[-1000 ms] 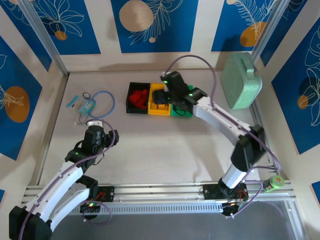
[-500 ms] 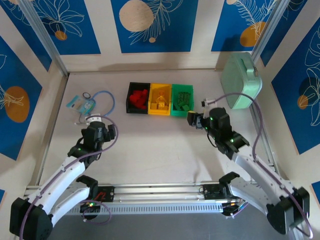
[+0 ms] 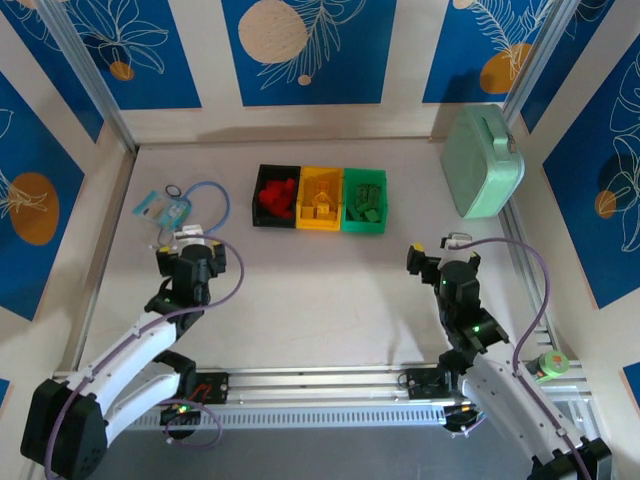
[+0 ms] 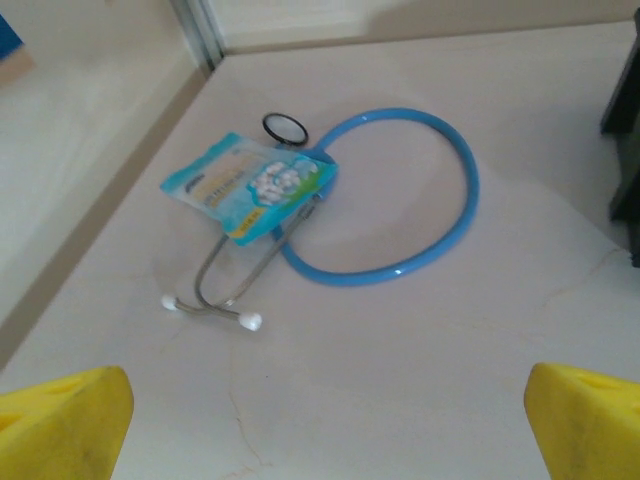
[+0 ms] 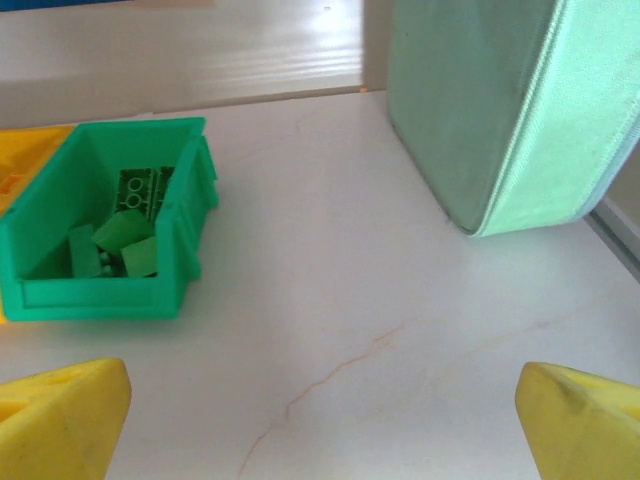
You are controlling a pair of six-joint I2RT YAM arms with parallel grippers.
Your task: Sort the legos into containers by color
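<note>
- Top external view. The red legos (image 3: 277, 198) are seen in the black bin (image 3: 262, 171), the yellow legos (image 3: 320, 206) in the yellow bin (image 3: 320, 227) and the green legos (image 3: 367, 200) in the green bin (image 3: 362, 229). Every brick seen lies in a bin, so the sorting is judged finished or nearly so. The next move is judged to call for a final check of the table (image 3: 320, 290) and for the arms to be parked. The row of bins lies ahead of the left gripper (image 3: 192, 245) to its right, and ahead of the right gripper (image 3: 437, 250) to its left, well apart from both.
- Left wrist view. The left gripper (image 4: 320, 430) is shown spread wide with nothing between its fingertips (image 4: 60, 420), a gap hard to read from above. A stethoscope (image 4: 470, 190) and a packet (image 4: 250, 185) lie ahead of it, neither touched.
- Right wrist view. The right gripper (image 5: 320, 420) is likewise shown spread and empty. The green bin (image 5: 110, 295) stands ahead to its left, with the studs of the green legos (image 5: 125, 235) made out in detail that the top view lacks. A mint case (image 5: 480, 110) stands ahead to its right.
</note>
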